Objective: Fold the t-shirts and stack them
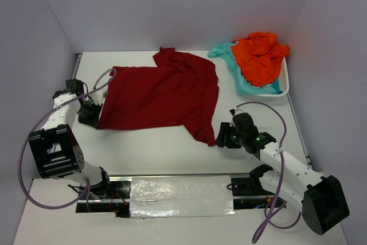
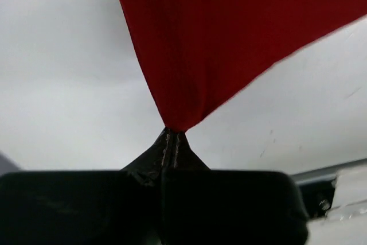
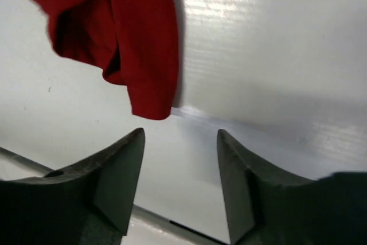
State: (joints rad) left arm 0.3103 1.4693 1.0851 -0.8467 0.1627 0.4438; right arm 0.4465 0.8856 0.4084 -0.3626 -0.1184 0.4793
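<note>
Red from above: the dark red t-shirt (image 1: 160, 96) lies spread on the table (image 1: 149, 153), the orange t-shirt (image 1: 261, 55) heaped in the basket (image 1: 266, 92); left wrist alone shows the left gripper (image 2: 172, 136) clamped on a red corner; right wrist shows the right gripper (image 3: 180, 142) spread, empty, near the sleeve.

No readable txt, labels or nos. anywhere in these views.

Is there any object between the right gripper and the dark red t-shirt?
Nothing visible. The right gripper, jaws open, sits just short of the nearest hem of the dark red t-shirt, with only white table surface between them.
</note>
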